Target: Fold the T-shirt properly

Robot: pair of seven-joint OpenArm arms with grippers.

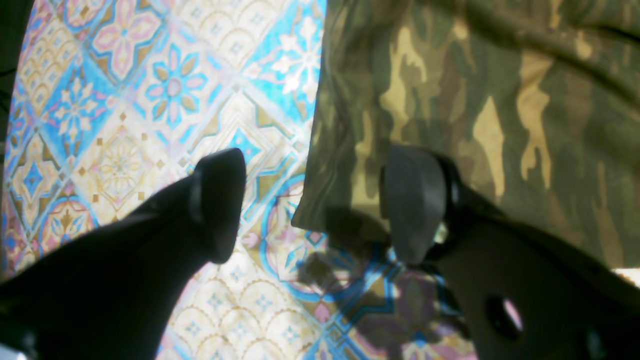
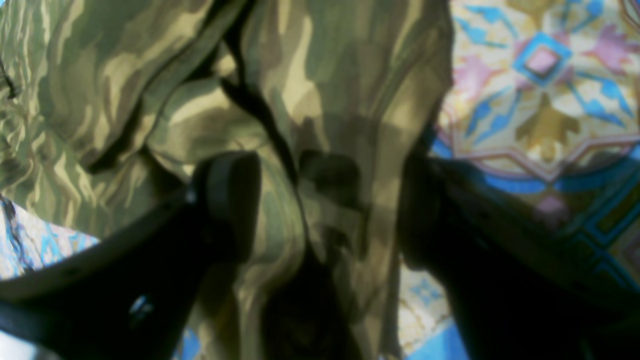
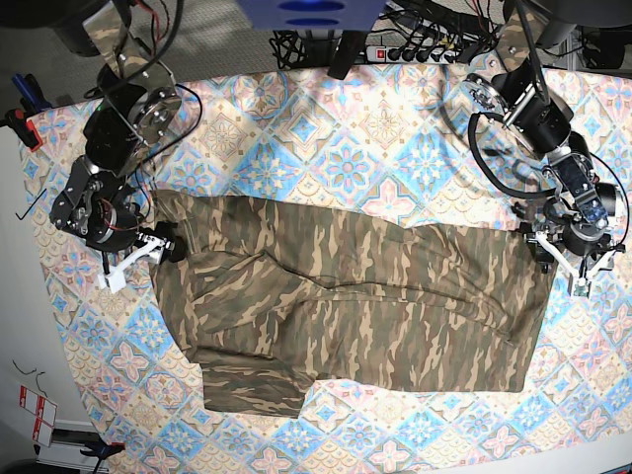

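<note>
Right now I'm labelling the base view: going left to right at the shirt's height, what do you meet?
Right pincer → camouflage T-shirt → left pincer, all over the patterned tablecloth.

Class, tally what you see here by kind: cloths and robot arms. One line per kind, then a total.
T-shirt: 1
Tablecloth: 1
Robot arms: 2, right and left
Total: 4
</note>
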